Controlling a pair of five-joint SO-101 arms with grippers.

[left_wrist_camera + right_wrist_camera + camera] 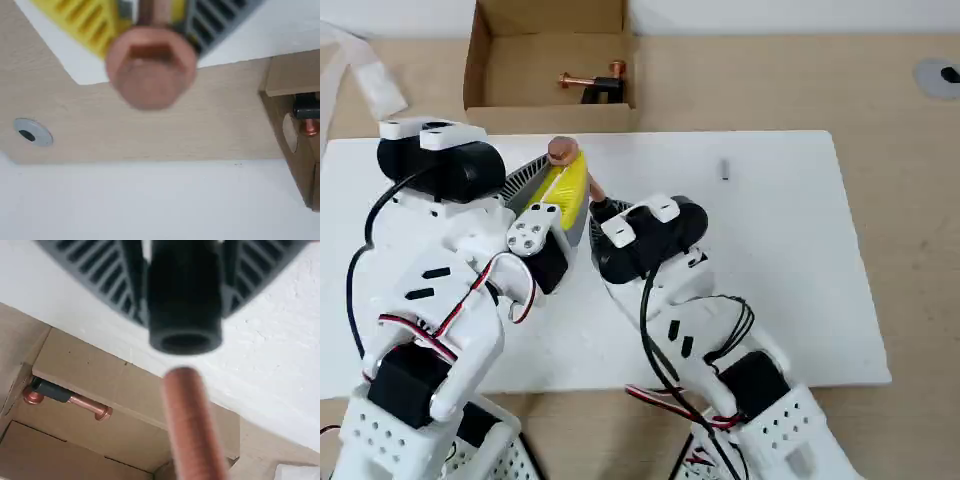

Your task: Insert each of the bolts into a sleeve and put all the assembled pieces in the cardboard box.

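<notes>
table: plain wood, carries everything else.
white board: flat on the table, both my arms are over its near half.
cardboard box: open top, sits on the table just past the board's far edge.
left pincer: 1 yellow finger and 1 grey one, clamped tight on the bolt's shank just behind the head, held up over the board's far edge near the box.
right pincer: grey ribbed fingers squeezed around the sleeve, just beside my left pincer.
bolt: copper, hex head toward the box, shank slanting back to the sleeve. From my right wrist the tip sits right at the sleeve's mouth and isn't inside; can't tell if it's touching.
sleeve: black tube, open end facing the bolt tip.
assembled pieces: 2 copper bolts wearing black sleeves, lying in the box by its right wall.
grommet: round grey disc in the table, well off to the right.
small grey bit: lying on the board, too tiny to tell what it is.
</notes>
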